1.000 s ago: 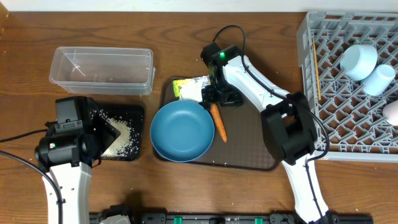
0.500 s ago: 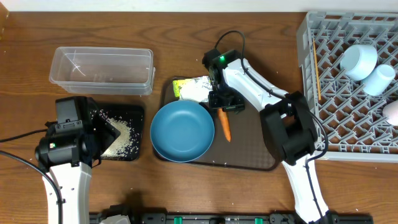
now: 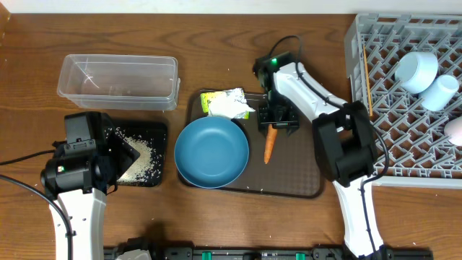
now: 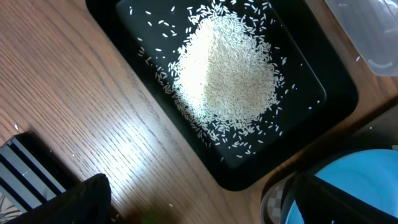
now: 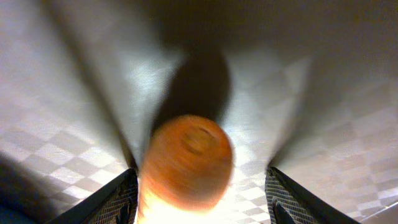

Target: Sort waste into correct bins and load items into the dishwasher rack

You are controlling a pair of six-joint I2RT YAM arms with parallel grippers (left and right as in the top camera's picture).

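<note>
brown tray [image 3: 292, 175], carrot [image 3: 268, 147] tip toward front

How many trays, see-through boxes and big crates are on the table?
Trays: 2 (shallow black rectangular tray, larger brown rectangular tray)
See-through boxes: 1 (clear plastic rectangular container)
Crates: 1 (large grey plastic lattice rack)
Total: 4

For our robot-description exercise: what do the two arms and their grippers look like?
Both have white links and black joint housings: left arm, right arm. Each carries a green light and trailing black cables. The fingers are black with cross-hatched pads.
</note>
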